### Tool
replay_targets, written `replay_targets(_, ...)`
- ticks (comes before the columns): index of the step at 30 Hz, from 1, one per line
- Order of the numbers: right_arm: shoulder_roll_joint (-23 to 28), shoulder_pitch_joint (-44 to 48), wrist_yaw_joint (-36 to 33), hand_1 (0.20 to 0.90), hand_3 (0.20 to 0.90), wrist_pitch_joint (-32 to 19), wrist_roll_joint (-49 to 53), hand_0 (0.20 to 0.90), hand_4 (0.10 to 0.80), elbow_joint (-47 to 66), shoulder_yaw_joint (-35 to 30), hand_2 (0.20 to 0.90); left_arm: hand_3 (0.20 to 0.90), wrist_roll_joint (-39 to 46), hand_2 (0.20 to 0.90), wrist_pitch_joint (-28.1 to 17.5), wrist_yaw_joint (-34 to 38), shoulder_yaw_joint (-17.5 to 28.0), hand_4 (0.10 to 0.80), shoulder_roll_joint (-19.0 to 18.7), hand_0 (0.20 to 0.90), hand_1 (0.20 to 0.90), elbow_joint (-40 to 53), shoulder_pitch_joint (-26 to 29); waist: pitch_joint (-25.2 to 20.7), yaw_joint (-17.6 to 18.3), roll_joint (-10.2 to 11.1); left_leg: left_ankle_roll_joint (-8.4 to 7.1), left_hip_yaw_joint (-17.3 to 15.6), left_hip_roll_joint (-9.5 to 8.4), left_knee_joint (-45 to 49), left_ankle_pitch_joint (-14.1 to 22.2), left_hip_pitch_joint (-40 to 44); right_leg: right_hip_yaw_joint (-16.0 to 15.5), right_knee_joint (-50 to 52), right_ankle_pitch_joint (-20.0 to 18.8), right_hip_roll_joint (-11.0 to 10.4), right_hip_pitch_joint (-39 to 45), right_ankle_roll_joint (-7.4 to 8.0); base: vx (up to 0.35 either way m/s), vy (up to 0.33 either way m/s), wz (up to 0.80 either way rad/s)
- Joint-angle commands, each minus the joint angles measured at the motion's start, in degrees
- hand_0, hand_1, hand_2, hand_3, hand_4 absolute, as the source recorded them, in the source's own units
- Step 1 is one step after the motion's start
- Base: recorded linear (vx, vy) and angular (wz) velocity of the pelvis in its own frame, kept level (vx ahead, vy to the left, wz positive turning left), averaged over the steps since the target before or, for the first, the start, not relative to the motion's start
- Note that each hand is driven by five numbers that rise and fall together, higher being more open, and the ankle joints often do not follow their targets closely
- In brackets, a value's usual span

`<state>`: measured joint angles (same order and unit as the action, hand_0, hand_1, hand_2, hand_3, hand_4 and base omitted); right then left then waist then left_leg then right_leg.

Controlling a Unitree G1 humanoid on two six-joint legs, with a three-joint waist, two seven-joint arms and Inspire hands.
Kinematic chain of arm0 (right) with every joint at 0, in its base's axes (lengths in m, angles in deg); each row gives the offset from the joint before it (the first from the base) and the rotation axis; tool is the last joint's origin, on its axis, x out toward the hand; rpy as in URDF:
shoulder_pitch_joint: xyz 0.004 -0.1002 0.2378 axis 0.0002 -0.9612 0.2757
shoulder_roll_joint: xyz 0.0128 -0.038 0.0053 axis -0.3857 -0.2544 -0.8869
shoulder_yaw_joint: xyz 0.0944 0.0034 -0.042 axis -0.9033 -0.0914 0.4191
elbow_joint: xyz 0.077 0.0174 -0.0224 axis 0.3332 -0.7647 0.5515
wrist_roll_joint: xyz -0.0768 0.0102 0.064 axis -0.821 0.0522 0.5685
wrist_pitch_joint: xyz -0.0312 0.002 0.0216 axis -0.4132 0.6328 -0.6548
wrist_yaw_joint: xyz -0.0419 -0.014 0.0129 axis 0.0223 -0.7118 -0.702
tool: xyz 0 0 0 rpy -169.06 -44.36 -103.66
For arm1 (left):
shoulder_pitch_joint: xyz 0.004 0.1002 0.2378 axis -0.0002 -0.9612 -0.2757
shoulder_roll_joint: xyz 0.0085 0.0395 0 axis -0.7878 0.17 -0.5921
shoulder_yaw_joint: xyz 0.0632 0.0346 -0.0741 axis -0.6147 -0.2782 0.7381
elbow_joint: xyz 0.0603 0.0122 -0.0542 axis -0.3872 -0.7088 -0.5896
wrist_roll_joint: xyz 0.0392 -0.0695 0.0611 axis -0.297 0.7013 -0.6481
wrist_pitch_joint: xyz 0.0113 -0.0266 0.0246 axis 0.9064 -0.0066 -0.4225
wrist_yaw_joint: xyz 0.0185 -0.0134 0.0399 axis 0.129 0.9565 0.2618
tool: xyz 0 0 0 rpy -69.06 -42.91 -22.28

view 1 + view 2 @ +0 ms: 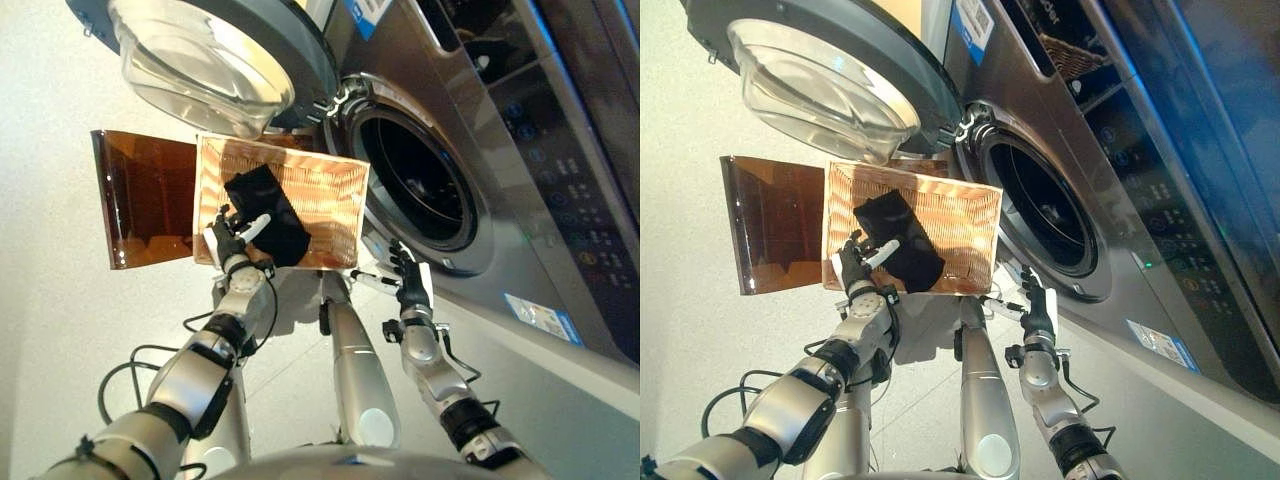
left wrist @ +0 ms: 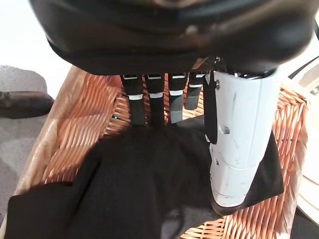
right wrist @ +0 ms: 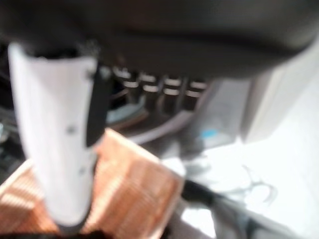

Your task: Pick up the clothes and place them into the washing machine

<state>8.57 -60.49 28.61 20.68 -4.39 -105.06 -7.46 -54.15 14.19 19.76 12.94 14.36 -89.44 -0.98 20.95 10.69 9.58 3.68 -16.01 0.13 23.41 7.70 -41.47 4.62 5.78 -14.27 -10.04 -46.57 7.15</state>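
One garment: a black cloth (image 1: 267, 214) lying inside the wicker basket (image 1: 335, 190).
Basket: it sits on a brown translucent stand just beside the washing machine (image 1: 470, 130), whose round door (image 1: 215, 50) stands open.
My left hand (image 1: 230, 242): at the cloth, my fingers (image 2: 149, 102) reaching down onto it and my white-covered thumb laid across it (not yet closed round it).
My right hand (image 1: 410, 282): fingers straight, empty, near the drum opening.
Beside the basket: the rest of the brown translucent stand (image 1: 145, 195).

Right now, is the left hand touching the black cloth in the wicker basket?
Touching. The left wrist view shows the left hand with fingers and thumb down on the black cloth.
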Motion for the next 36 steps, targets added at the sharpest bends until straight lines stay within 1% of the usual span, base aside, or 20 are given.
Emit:
replay_targets(1,5.4,-2.57,-0.69,0.9,0.9,-3.15,0.02,0.9,0.8,5.58,-1.61,0.9,0.845,-0.78,0.845,-0.66,-4.69,-2.23,0.761,5.61,0.845,0.845,1.73,5.08,-0.95,1.03,-3.89,-5.45,4.79,1.32,-13.45,-11.38,-2.37,-3.59,1.73,3.01,4.5,0.41,-3.67,0.0,0.0,0.0)
replay_targets(2,5.4,-2.56,-0.69,0.9,0.9,-3.15,0.02,0.9,0.8,5.58,-1.61,0.9,0.845,-0.77,0.845,-0.66,-4.69,-2.23,0.761,5.6,0.845,0.845,1.72,5.08,-0.95,1.03,-3.89,-5.45,4.79,1.32,-13.45,-11.37,-2.38,-3.59,1.73,3.01,4.5,0.4,-3.67,0.0,0.0,0.0)
replay_targets(4,5.44,-2.49,-0.76,0.9,0.9,-3.2,0.06,0.9,0.8,5.43,-1.7,0.9,0.2,-0.53,0.2,-0.83,-4.75,-2.15,0.3,5.63,0.2,0.2,1.9,5.03,-0.98,1.04,-3.93,-5.41,4.71,1.32,-13.53,-11.33,-2.3,-3.47,1.68,2.97,4.47,0.38,-3.6,0.0,0.0,0.0)
replay_targets(23,5.12,-2.14,-1.03,0.9,0.9,-3.53,0.14,0.9,0.8,5.07,-1.53,0.9,0.2,-0.46,0.2,-0.66,-4.66,-1.62,0.3,5.53,0.2,0.2,0.55,5.5,-1.19,0.86,-4.1,-5.31,5.09,1.15,-13.16,-11.26,-3.55,-3.71,2.15,3.0,4.48,-0.73,-3.75,0.0,0.0,0.0)
replay_targets(26,5.2,-2.2,-1.08,0.9,0.9,-3.54,0.18,0.9,0.8,5.04,-1.47,0.9,0.211,-0.51,0.211,-0.6,-4.7,-1.69,0.308,5.62,0.211,0.211,0.57,5.6,-1.14,0.84,-4.03,-5.28,5.14,1.18,-12.92,-11.22,-3.72,-3.71,2.25,3.0,4.47,-0.8,-3.77,0.0,0.0,0.0)
replay_targets(28,5.18,-2.15,-1.12,0.9,0.9,-3.56,0.14,0.9,0.8,4.87,-1.47,0.9,0.2,-0.47,0.2,-0.61,-4.73,-1.58,0.3,5.6,0.2,0.2,0.45,5.53,-1.11,0.77,-4.02,-5.27,5.17,1.23,-12.84,-11.22,-3.8,-3.65,2.3,3.04,4.47,-0.91,-3.79,0.0,0.0,0.0)
replay_targets(36,5.02,-1.98,-1.1,0.9,0.9,-3.79,0.2,0.9,0.8,4.61,-1.4,0.9,0.2,-0.56,0.2,-0.88,-4.92,-1.58,0.3,5.25,0.2,0.2,1.19,5.06,-1.21,0.66,-3.99,-5.27,5.22,1.18,-12.67,-11.13,-3.78,-3.71,2.4,3.07,4.45,-0.74,-3.79,-0.001,0.0,0.0)
